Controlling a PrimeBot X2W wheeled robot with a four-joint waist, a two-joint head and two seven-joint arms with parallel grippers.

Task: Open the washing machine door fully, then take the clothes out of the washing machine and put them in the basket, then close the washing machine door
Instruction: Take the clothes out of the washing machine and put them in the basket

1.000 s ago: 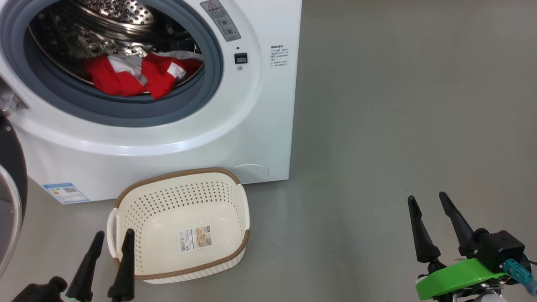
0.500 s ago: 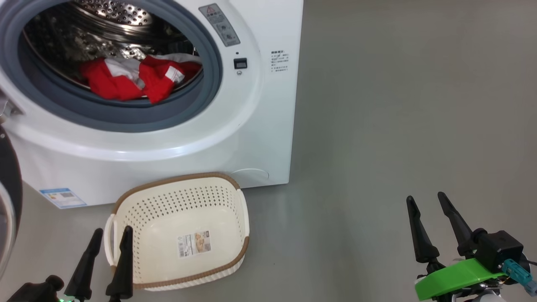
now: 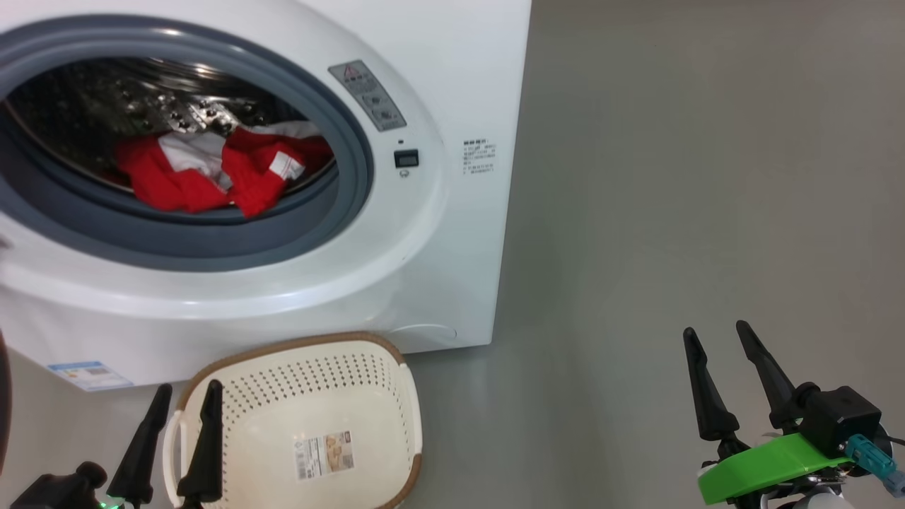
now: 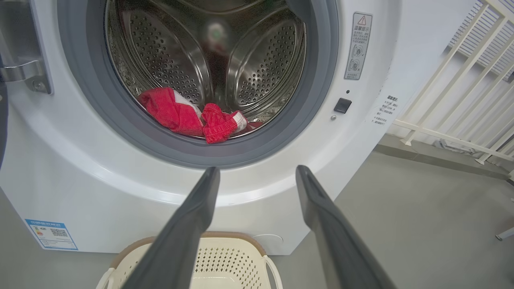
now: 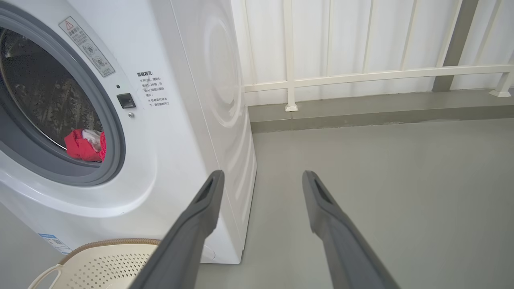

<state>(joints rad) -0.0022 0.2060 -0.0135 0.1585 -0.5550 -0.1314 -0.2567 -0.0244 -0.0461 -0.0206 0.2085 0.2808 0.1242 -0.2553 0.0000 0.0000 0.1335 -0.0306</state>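
L gripper (image 3: pixel 189 387) low at near left, fingers spread, nothing between them. It hangs over the basket's (image 3: pixel 332 385) left end, apart from it as far as I can tell. R gripper (image 3: pixel 715 329) at near right over bare floor (image 3: pixel 672 212), also spread wide and empty, well clear of everything.

Basket sits on the floor just in front of the washer (image 3: pixel 424 268), upright, nothing in it but the label (image 3: pixel 324 456) on its bottom. Whether its far rim touches the washer front – can't tell.

Washer opening is uncovered. Door (image 4: pixel 2 120) is swung out to the L – a dark sliver at the frame edge, hinge (image 4: pixel 24 72) beside it. Blue sticker (image 3: pixel 88 375) low on the front panel.

Clothes (image 3: pixel 212 177) are inside the drum (image 4: pixel 261 60), a red and white heap at the bottom front, one fold lapping onto the grey gasket (image 3: pixel 212 240).

Behind the washer, R wrist cam: white railing (image 5: pixel 361 74) along the wall.
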